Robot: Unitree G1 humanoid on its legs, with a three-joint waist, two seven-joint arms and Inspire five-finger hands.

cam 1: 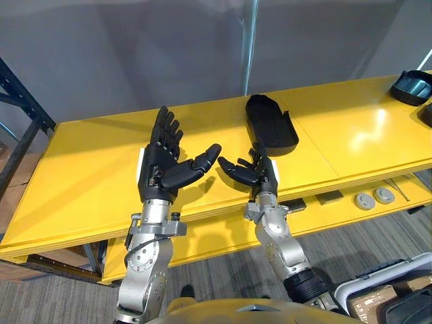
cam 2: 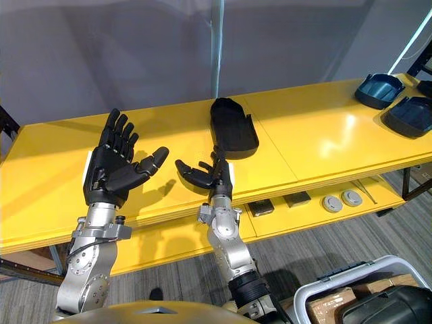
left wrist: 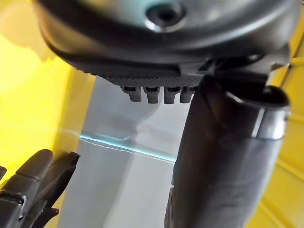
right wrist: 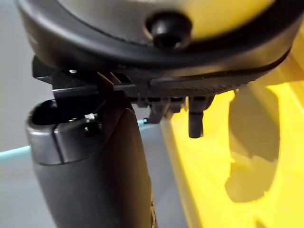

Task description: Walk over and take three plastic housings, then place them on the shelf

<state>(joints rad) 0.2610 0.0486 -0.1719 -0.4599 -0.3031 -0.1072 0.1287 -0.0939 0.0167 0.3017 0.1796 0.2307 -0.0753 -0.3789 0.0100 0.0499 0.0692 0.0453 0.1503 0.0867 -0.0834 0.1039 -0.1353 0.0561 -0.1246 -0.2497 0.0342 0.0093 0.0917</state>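
Observation:
A black plastic housing [cam 1: 270,121] lies on the yellow table top [cam 1: 88,175], just beyond my right hand. Two more dark housings [cam 2: 378,88] [cam 2: 410,115] sit at the table's far right end. My left hand [cam 1: 162,162] is held palm inward over the table's front left part, fingers straight and spread, holding nothing. My right hand [cam 1: 255,170] hovers at the front edge a short way before the near housing, fingers relaxed, thumb pointing towards the left hand, and it is empty. The left thumb [left wrist: 223,156] and right thumb [right wrist: 90,166] show close up in the wrist views.
Under the table top runs a lower yellow shelf [cam 1: 223,233] with two round discs [cam 1: 374,198] and a few flat dark parts [cam 1: 329,197]. A white-rimmed bin [cam 2: 351,297] with boxes stands on the floor at the lower right. A dark rack frame [cam 1: 23,115] stands at the left.

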